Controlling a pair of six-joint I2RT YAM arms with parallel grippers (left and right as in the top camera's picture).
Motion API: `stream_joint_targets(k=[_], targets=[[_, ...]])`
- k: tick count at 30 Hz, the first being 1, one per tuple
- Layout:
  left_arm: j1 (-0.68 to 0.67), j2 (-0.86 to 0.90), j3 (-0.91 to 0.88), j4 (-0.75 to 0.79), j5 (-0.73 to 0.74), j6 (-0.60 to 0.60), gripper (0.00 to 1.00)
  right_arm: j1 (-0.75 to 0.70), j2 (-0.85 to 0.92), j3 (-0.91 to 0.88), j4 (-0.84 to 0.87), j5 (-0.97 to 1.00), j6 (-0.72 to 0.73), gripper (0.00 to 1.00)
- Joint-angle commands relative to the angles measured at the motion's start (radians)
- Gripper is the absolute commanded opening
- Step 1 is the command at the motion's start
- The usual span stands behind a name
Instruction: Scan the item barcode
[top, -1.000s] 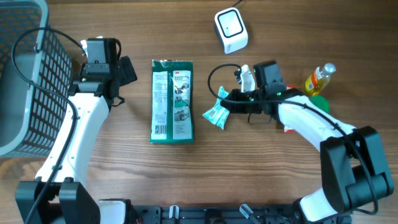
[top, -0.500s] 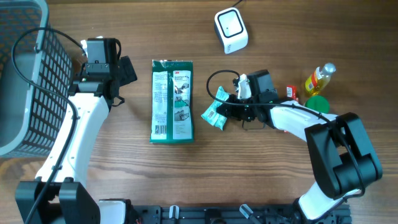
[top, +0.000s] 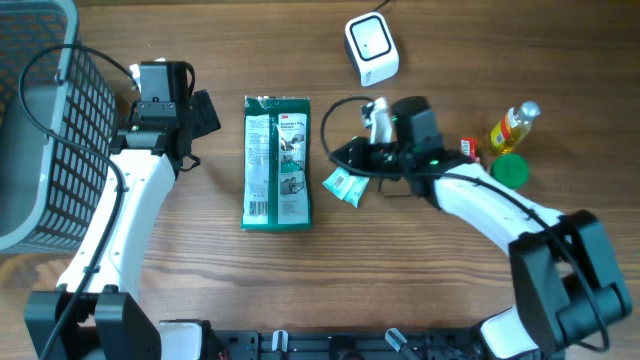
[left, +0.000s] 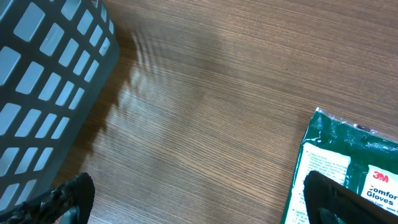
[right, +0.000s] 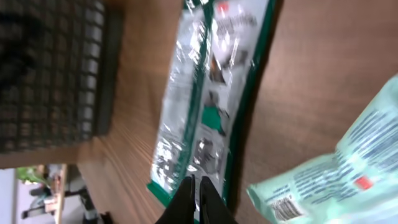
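Bare worktop (top: 400, 290) lies open along the 6 o'clock edge and between the glove packet (top: 277, 162) at centre and the scanner (top: 371, 48) at 12 o'clock, while the basket (top: 40, 120) at 9 o'clock, the left arm (top: 130, 210) beside it, and the bottle (top: 513, 125) and green lid (top: 510, 170) at 3 o'clock block passage.

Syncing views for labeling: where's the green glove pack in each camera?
Overhead: the green glove pack lies left of centre, long side up-down.
Left wrist: only one end of the pack shows, at lower right.
Right wrist: the pack runs diagonally through the centre.
Shared landmark: the grey basket, left of the pack in every view.
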Motion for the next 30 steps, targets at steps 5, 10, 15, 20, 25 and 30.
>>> stream_joint_targets(k=[5,10,15,20,25,30], targets=[[0.005,-0.001,0.011,0.003,-0.009,0.009,1.00,0.050,0.179,-0.005,-0.012,0.130,0.011,0.04],[0.005,-0.001,0.011,0.003,-0.009,0.009,1.00,0.050,0.234,-0.005,0.027,0.134,0.023,0.04],[0.005,-0.001,0.011,0.003,-0.009,0.009,1.00,0.044,0.169,0.001,0.116,0.030,-0.002,0.04],[0.005,-0.001,0.011,0.003,-0.009,0.009,1.00,0.029,-0.002,0.005,0.094,0.052,-0.038,0.04],[0.005,-0.001,0.011,0.003,-0.009,0.009,1.00,0.008,-0.078,0.005,0.034,0.184,-0.050,0.04],[0.005,-0.001,0.011,0.003,-0.009,0.009,1.00,-0.022,-0.032,0.004,0.016,0.189,-0.051,0.04]])
